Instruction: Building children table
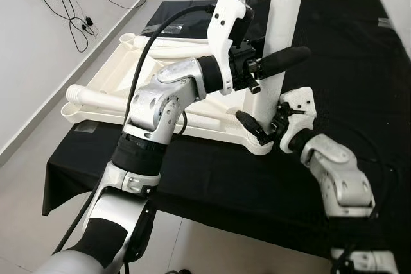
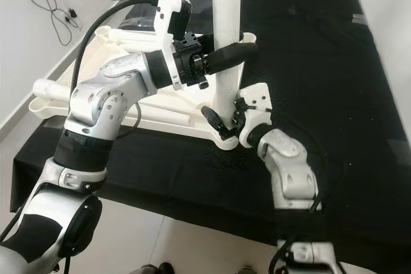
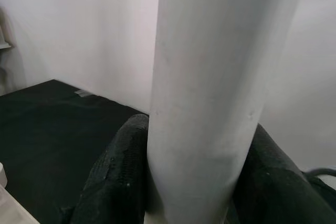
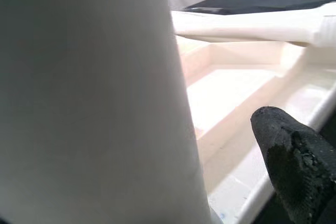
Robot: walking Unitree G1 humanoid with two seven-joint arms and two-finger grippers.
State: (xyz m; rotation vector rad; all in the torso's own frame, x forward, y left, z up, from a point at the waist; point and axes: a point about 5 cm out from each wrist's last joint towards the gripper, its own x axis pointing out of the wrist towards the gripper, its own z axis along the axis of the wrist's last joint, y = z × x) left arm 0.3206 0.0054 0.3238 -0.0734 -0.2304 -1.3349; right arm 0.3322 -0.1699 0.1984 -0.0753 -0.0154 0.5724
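The tall white plastic table leg (image 1: 279, 43) stands in the upturned white tabletop's (image 1: 138, 72) corner; left gripper (image 3: 197, 182) hugs it, right gripper (image 1: 257, 129) is open beside its foot, so push straight down

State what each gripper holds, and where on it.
Only the left holds the upright white table leg: left gripper clamps its middle, right gripper is open near its base at the tabletop corner.
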